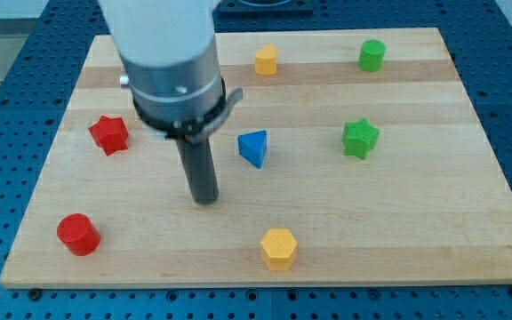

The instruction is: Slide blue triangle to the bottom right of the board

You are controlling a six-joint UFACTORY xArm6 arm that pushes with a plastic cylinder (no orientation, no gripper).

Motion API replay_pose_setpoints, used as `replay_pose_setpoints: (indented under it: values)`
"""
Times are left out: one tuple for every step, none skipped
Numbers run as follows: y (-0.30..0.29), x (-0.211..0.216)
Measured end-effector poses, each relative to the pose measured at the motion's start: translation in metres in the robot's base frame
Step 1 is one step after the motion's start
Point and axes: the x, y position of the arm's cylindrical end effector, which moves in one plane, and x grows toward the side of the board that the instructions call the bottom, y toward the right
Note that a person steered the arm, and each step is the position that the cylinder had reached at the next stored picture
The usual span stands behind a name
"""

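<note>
My tip point(205, 199): bare rod, no jaws, holding nothing; sits near blue triangle point(253, 148), to its lower left, not touching. Triangle: mid-board point(469, 222), far from bottom-right corner. Push not begun; whole slide left, I judge.

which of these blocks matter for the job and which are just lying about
For the job:
blue triangle
my tip, to the triangle's lower left, apart from it

Lying about:
red star
red cylinder
yellow hexagon
yellow heart
green star
green cylinder
</note>
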Motion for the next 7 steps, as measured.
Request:
replay_pose_setpoints:
  values:
    - [0.012,-0.042]
    - [0.020,-0.072]
    - [0.084,-0.063]
    - [0.098,-0.042]
    - [0.131,-0.040]
    - [0.145,-0.040]
    - [0.093,-0.069]
